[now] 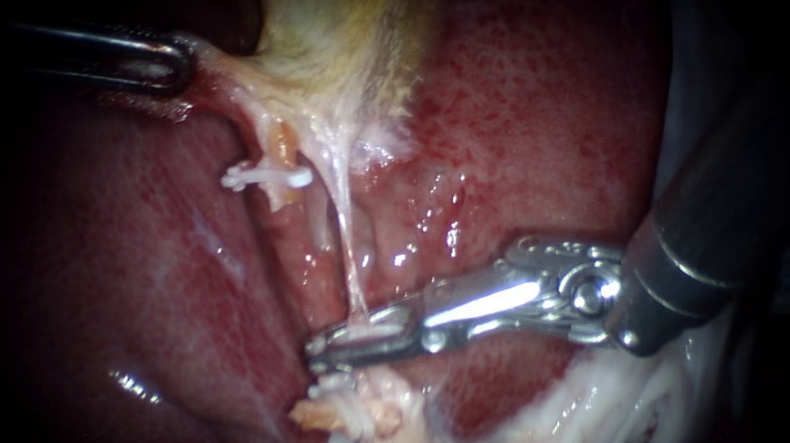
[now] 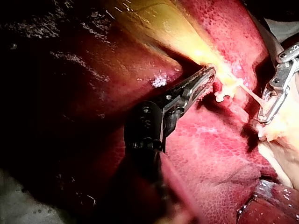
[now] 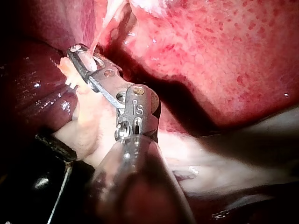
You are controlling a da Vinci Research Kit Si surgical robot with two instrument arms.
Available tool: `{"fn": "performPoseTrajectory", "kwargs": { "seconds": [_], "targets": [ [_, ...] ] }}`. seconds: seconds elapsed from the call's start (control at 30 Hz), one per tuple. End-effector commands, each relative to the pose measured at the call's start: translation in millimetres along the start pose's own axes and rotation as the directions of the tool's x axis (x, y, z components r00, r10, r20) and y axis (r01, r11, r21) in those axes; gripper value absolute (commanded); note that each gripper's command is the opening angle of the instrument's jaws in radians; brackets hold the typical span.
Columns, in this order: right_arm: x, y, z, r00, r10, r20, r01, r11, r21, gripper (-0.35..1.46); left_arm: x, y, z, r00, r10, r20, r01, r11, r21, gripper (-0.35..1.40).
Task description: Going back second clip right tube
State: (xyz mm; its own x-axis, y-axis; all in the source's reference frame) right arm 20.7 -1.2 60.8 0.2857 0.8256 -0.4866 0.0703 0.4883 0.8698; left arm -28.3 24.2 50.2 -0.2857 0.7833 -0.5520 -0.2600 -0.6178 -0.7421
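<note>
The left tool (image 1: 170,66) entered from the left of the endoscope view. It was dark, and its jaws were closed together on the edge of the gallbladder (image 1: 338,33). The pale tissue there was drawn taut toward it. The gallbladder lay yellowish at the top of the field, with the liver (image 1: 543,103) red and mottled around and below it.

Two strands ran down from the gallbladder's neck. The left one ended in a short yellowish stump (image 1: 280,160), which carried a white clip (image 1: 269,176) set crosswise on it. The right tube (image 1: 349,243) was a thin, pale, stretched strand. It ran straight down from the neck to the right tool (image 1: 352,338).

The right tool was bright metal and came in from the right on a dark, broad shaft (image 1: 690,258). Its tip lay around the lower end of the right tube, and something white showed in the narrow slot at that tip. Whether the tool was clamped on the tube or stood slightly apart could not be told from any view. The right wrist view showed the same: the tube entered the tip from ahead, with white material inside it.

Just below the tip, touching or nearly touching it, sat a second white clip (image 1: 336,381) with a toothed edge. It rested on a lump of pale fatty tissue (image 1: 384,419). The two tools were well apart.
</note>
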Motion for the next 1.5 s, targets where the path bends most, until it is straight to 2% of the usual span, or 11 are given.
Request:
{"fn": "performPoseTrajectory", "kwargs": {
  "seconds": [0.03,0.07,0.17,0.2,0.3,0.47,0.8,0.93,1.1,1.3,1.5],
  "targets": [
    [0.0,0.1,-0.1,1.0,-0.016,-0.003,0.016,1.0,0.005,-0.35,0.0,0.0,0.0,1.0,0.0,0.0,0.0,1.0,0.0,-0.35],
    [0.0,0.1,0.0,0.999,-0.034,-0.007,0.034,0.999,0.01,-0.34,0.0,0.0,0.0,1.0,0.0,0.0,0.0,1.0,0.0,-0.35],
    [0.2,0.2,0.4,0.995,-0.092,-0.026,0.092,0.996,0.0,0.23,0.0,0.0,0.0,1.0,0.0,0.0,0.0,1.0,0.0,-0.35],
    [0.3,0.3,0.5,0.995,-0.092,-0.029,0.092,0.996,-0.007,0.34,0.0,0.0,0.0,1.0,0.0,0.0,0.0,1.0,0.001,-0.35],
    [0.6,0.6,1.3,0.993,-0.11,-0.047,0.108,0.993,-0.052,0.47,0.0,0.0,0.0,1.0,0.0,0.0,0.0,1.0,0.001,-0.35],
    [0.5,1.2,1.5,0.986,-0.159,-0.055,0.154,0.984,-0.086,0.49,-0.1,0.0,0.0,1.0,0.0,0.0,0.0,1.0,0.001,-0.35],
    [0.1,3.8,-0.1,0.974,-0.216,-0.065,0.205,0.968,-0.144,0.5,-0.1,0.0,0.0,1.0,0.0,0.0,0.0,1.0,0.001,-0.35],
    [0.1,4.2,-0.9,0.973,-0.222,-0.069,0.208,0.964,-0.164,0.5,-0.1,0.0,0.0,1.0,0.0,0.0,0.0,1.0,0.001,-0.35],
    [0.3,3.5,-1.8,0.974,-0.216,-0.061,0.208,0.97,-0.124,0.5,-0.1,0.0,0.0,1.0,0.0,0.0,0.0,1.0,0.0,-0.35],
    [0.9,2.9,-2.5,0.975,-0.212,-0.06,0.204,0.972,-0.114,0.49,-0.1,0.0,0.0,1.0,0.0,0.0,0.0,1.0,0.0,-0.35],
    [0.6,1.8,-2.8,0.974,-0.216,-0.061,0.215,0.976,-0.023,0.49,-0.1,-0.1,-0.1,1.0,0.0,0.0,0.0,1.0,0.0,-0.35]
  ]
}}
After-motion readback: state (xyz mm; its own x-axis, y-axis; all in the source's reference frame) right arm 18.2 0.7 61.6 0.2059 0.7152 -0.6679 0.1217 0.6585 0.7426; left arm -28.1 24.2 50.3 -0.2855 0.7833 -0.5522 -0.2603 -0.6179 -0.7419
